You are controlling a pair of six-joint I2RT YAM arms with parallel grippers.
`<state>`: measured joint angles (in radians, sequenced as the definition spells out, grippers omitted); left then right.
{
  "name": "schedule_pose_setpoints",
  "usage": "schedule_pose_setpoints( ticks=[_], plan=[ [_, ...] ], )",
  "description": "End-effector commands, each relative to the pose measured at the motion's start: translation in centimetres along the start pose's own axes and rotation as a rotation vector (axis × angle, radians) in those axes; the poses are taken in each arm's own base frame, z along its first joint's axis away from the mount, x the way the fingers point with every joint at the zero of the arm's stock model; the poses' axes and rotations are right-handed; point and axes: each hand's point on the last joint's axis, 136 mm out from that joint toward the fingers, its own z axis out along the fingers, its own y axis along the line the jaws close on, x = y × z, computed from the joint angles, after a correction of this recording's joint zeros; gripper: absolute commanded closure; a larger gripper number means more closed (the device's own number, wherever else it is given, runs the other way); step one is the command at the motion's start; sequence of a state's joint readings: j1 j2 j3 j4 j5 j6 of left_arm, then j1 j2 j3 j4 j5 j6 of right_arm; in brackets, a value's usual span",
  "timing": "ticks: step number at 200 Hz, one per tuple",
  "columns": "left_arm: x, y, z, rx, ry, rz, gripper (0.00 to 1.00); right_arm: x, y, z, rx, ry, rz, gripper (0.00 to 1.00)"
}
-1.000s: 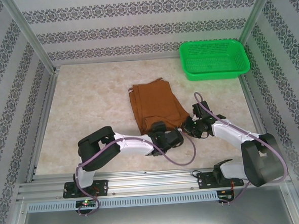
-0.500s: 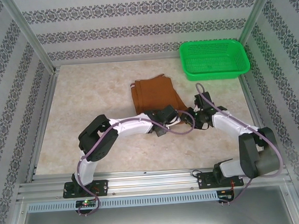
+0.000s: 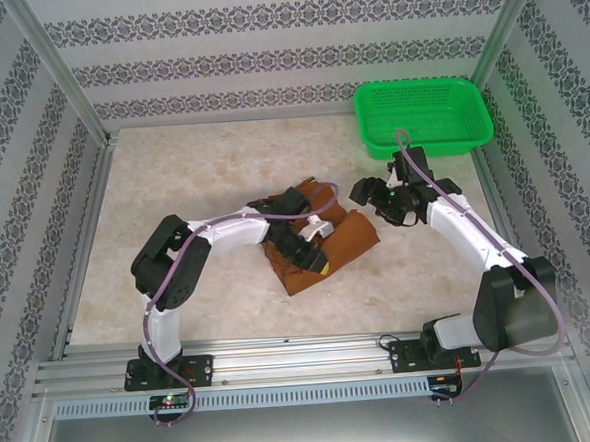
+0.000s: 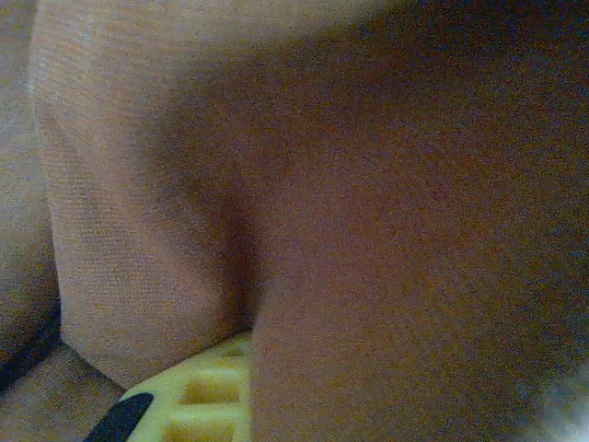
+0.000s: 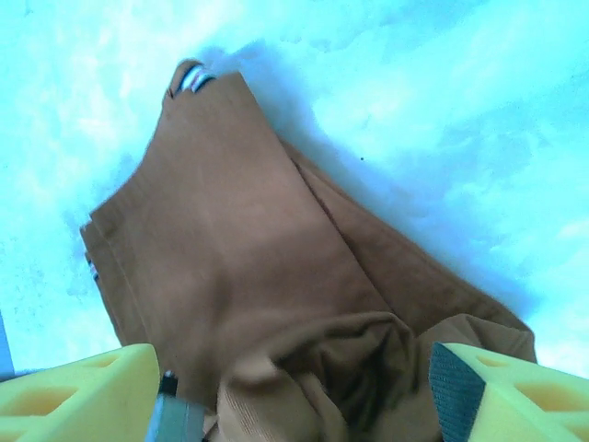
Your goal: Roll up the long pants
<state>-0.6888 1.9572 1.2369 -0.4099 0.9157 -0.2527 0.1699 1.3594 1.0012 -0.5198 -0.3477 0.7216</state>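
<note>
The left arm bends sharply at its raised elbow, and its forearm runs out over the worktop (image 3: 173, 198). Its wrist turns back toward the near edge, so the left end effector (image 3: 321, 262) points down into the long pants (image 3: 351, 233). The rust-brown cloth is heaped under and around this end effector, with a fold pulled up and over it. In the left wrist view, cloth (image 4: 368, 230) presses close against the lens and wraps over the one yellow finger pad (image 4: 207, 405) that can be seen. The left end effector looks clamped on that fold of the pants.

The right arm rises from its base, bends at the elbow near the right edge, and stretches forward and inward. The right end effector (image 3: 361, 190) points toward the pants from just beside their right edge. In the right wrist view its two yellow fingers (image 5: 83, 391) stand wide apart, with the bunched near end of the pants (image 5: 248, 276) between and below them. Whether they touch the cloth cannot be told. Beyond the bunch, the flatter part of the pants lies on the worktop and ends at a pale striped waistband edge (image 5: 189, 78).

A green basket (image 3: 426, 145) sits on the worktop beyond the right end effector, apart from the pants.
</note>
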Motion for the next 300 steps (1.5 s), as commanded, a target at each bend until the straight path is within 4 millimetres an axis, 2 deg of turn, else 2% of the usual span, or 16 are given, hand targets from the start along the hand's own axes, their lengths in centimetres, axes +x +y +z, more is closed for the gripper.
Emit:
schedule_pose_setpoints(
  ticks=[1, 29, 34, 47, 72, 177, 185, 196, 199, 205, 207, 225, 239, 259, 281, 300],
  plan=[
    [0.1, -3.0, -0.9, 0.312, 0.012, -0.173, 1.0, 1.3, -0.4, -1.0, -0.003, 0.039, -0.001, 0.21],
    [-0.4, -0.2, -0.2, 0.358, 0.006, -0.31, 1.0, 3.6, -0.7, -1.3, -0.025, 0.089, -0.002, 0.2],
    [-0.1, 0.4, 0.3, 0.353, 0.021, -0.34, 1.0, 4.1, -1.0, -1.3, -0.017, 0.1, 0.0, 0.08],
    [0.3, 1.9, 1.3, 0.348, 0.038, -0.393, 1.0, 5.3, -1.4, -1.3, -0.013, 0.121, -0.009, 0.03],
    [0.9, 3.2, 2.5, 0.345, 0.061, -0.435, 1.0, 7.2, -2.3, 0.3, -0.003, 0.166, -0.018, 0.02],
    [0.7, 0.0, 2.1, 0.46, 0.107, -0.337, 1.0, 7.3, -4.1, 10.0, 0.191, 0.266, -0.014, 0.02],
    [0.7, -0.7, 1.9, 0.472, 0.11, -0.308, 1.0, 7.3, -4.3, 10.7, 0.198, 0.27, 0.001, 0.06],
    [0.8, -1.7, 1.5, 0.479, 0.118, -0.259, 1.0, 7.3, -4.4, 11.7, 0.184, 0.277, 0.015, 0.27],
    [0.8, -2.1, 1.4, 0.483, 0.12, -0.239, 1.0, 7.4, -4.2, 11.9, 0.172, 0.283, 0.018, 0.43],
    [1.0, -2.9, 1.1, 0.479, 0.126, -0.206, 1.0, 7.5, -4.4, 12.5, 0.165, 0.294, 0.028, 0.92],
    [1.1, -3.2, 1.0, 0.475, 0.127, -0.19, 0.99, 7.5, -4.5, 12.6, 0.167, 0.298, 0.034, 1.0],
    [1.8, -5.3, -0.3, 0.456, 0.141, -0.08, 0.92, 8.2, -5.1, 13.5, 0.146, 0.324, 0.068, 1.0],
    [2.0, -5.1, -1.0, 0.376, 0.136, -0.052, 0.86, 8.4, -5.8, 13.6, 0.135, 0.306, 0.104, 1.0],
    [1.8, -2.3, -2.6, 0.051, 0.084, 0.017, 0.77, 8.6, -6.9, 12.5, 0.166, 0.269, 0.12, 1.0],
    [0.5, 1.3, -7.3, -0.394, -0.065, 0.097, 0.67, 8.8, -7.4, 11.2, 0.18, 0.238, 0.122, 1.0],
    [0.4, 2.4, -11.1, -0.688, -0.167, 0.206, 0.54, 9.1, -7.3, 10.5, 0.181, 0.231, 0.115, 1.0]
  ],
)
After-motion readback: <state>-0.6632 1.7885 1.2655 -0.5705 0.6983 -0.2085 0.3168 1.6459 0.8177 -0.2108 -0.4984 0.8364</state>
